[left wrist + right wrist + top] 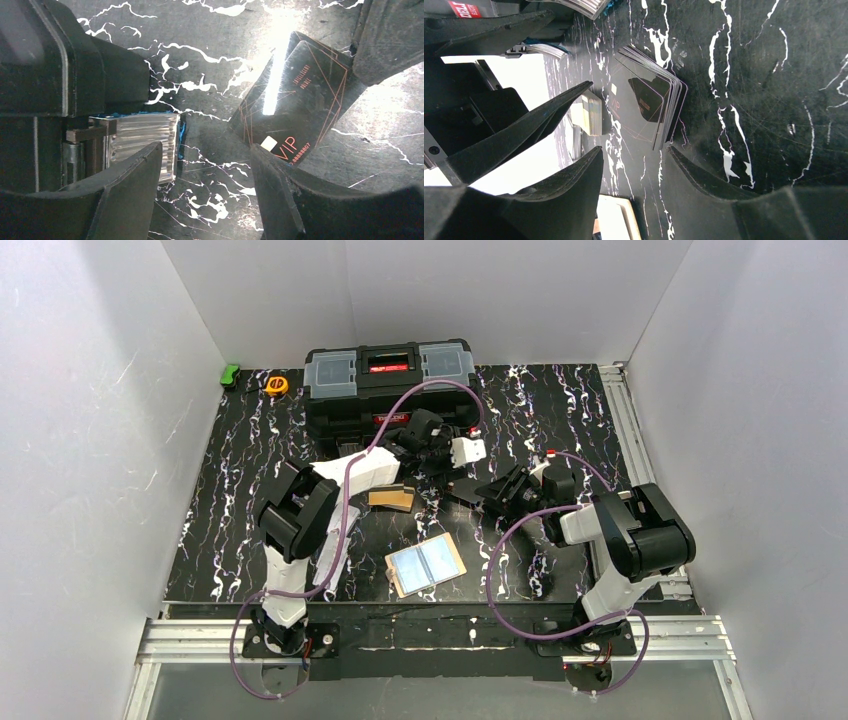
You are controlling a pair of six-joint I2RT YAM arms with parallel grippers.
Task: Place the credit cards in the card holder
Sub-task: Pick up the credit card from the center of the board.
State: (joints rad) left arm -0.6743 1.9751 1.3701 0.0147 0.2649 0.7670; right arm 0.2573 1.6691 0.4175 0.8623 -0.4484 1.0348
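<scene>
The card holder (425, 563) lies open near the front of the table, beige with shiny bluish pockets; its edge shows in the right wrist view (616, 220). A tan-gold stack of credit cards (392, 498) lies left of centre and also shows in the right wrist view (589, 115). A fanned stack of black "VIP" cards (295, 100) lies on the table between the grippers, seen too in the right wrist view (649, 100). My left gripper (210, 170) is open and empty, just short of the black cards. My right gripper (634, 155) is open and empty, low, facing the same stack.
A big black toolbox (390, 380) stands at the back, close behind my left gripper; its metal latch (142, 140) is beside the left finger. An orange tape measure (277, 385) and a green object (231, 374) sit at the back left. White walls enclose the table.
</scene>
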